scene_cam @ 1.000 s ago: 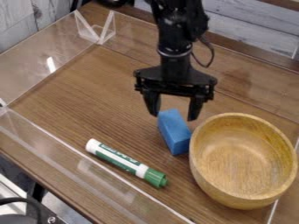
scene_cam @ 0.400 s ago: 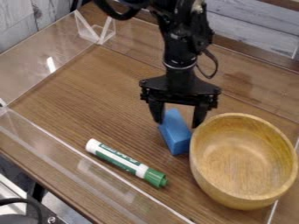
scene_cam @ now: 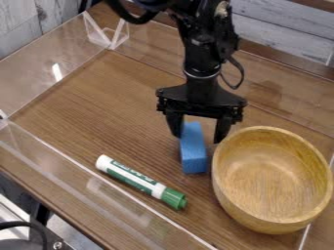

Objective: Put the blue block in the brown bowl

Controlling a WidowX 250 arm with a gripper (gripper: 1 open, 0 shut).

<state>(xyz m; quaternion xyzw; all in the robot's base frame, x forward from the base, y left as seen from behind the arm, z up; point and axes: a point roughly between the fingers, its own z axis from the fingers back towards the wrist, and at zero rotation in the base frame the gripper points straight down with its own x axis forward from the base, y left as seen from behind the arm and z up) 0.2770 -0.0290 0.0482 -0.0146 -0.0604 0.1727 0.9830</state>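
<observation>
The blue block (scene_cam: pixel 194 149) lies on the wooden table just left of the brown bowl (scene_cam: pixel 271 177), which sits empty at the lower right. My gripper (scene_cam: pixel 197 127) points straight down over the block's far end. Its two black fingers stand open, one on each side of the block, and they do not press on it. The block's near half shows below the fingertips.
A white-and-green marker pen (scene_cam: pixel 139 182) lies near the front left. Clear acrylic walls (scene_cam: pixel 78 176) edge the table, and a clear stand (scene_cam: pixel 105 35) sits at the back left. Bare wood stretches across the left half.
The gripper has sunk slightly and shifted a little right, so its open fingers now straddle the block. Since the middle frame it has kept still.
</observation>
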